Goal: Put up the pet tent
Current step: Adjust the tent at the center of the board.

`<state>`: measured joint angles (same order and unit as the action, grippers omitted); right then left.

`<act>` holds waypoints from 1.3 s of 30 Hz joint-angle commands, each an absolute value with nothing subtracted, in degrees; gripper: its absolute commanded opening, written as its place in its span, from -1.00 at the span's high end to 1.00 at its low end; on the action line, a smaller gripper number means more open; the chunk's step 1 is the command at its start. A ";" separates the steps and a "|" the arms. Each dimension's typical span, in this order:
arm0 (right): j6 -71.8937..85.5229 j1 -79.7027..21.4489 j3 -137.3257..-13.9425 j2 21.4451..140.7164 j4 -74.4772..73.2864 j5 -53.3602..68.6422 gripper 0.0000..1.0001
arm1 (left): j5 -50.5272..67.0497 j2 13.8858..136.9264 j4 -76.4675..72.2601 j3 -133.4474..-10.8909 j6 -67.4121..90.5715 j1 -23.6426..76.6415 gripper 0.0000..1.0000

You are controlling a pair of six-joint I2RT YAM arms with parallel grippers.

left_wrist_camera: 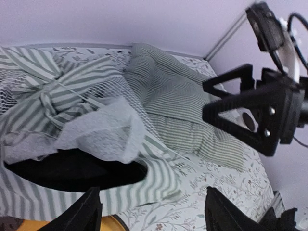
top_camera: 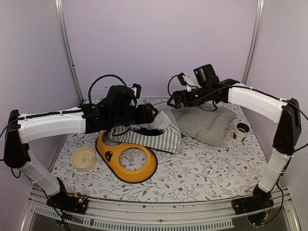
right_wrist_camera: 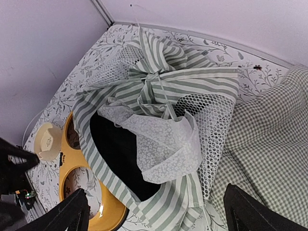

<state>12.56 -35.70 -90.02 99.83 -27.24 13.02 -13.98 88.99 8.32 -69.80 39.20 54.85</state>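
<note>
Tablecloth [top_camera: 202,166] of leafy print, lilac walls [top_camera: 159,38], collapsed pet tent [top_camera: 163,137]

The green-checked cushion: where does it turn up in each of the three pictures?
Top external: the cushion lies right of centre, towards the back of the table.
Left wrist: it runs from the middle towards the right.
Right wrist: it fills the right edge.
Shared landmark: the crumpled striped pet tent, which lies just left of the cushion in every view.
</note>
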 commanded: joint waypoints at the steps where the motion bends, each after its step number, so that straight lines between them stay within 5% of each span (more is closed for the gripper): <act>1: 5.63 -37.25 -98.32 109.70 -26.80 17.72 -0.98 | -11.64 89.00 14.90 -68.05 36.53 42.57 -0.48; 9: 0.78 -38.06 -114.92 126.49 -30.21 14.66 -0.95 | -1.59 102.62 17.63 -77.82 30.42 22.32 -0.50; 20: -1.74 -38.04 -119.24 134.03 -32.77 13.45 -0.91 | 8.12 119.84 23.73 -92.31 26.76 19.57 -0.66; 24: -2.23 -38.26 -116.81 133.83 -32.96 13.70 -0.71 | 8.49 119.06 22.65 -89.05 27.48 21.20 -0.38; 34: -4.81 -38.23 -116.23 133.18 -33.54 14.46 0.36 | 7.39 110.58 20.30 -81.06 29.14 24.99 1.00; 39: -4.15 -38.23 -114.08 129.27 -34.10 12.74 0.80 | 6.57 104.90 19.69 -78.40 29.87 28.20 1.00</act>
<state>-4.16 -37.98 -116.05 133.27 -33.28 13.82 6.35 110.21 20.03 -80.20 29.06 24.82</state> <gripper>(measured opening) 0.153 0.006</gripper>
